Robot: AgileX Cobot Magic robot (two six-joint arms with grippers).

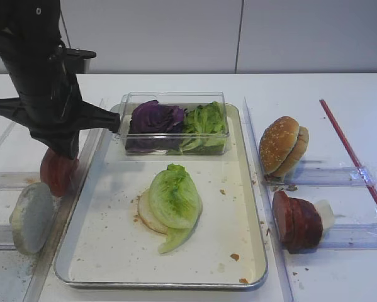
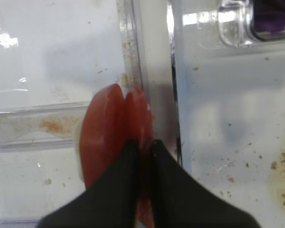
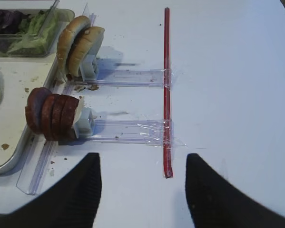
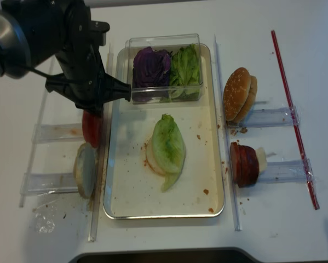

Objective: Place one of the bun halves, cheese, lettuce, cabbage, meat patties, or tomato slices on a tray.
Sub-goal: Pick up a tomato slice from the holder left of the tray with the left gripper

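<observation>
Tray [image 1: 112, 251]: we are seeing lettuce [image 1: 174, 196] lying over a bun half [image 1: 148, 215] | clear box [image 1: 173, 95]: holding cabbage [image 1: 154, 117], green leaves | left gripper [image 2: 143, 142]: fingers [image 2: 125, 180] pinching tomato slices [image 2: 114, 128] beside tray on bench [image 1: 339, 277] | right gripper [image 3: 143, 166]: fingers spreading.

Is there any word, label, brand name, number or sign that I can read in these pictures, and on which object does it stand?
None: no readable text appears in any view.
The tray, the clear plastic box, the clear holders and the red strip carry no print.
The left gripper, shut on the tomato slices, and the right gripper are plain black, without markings.
</observation>
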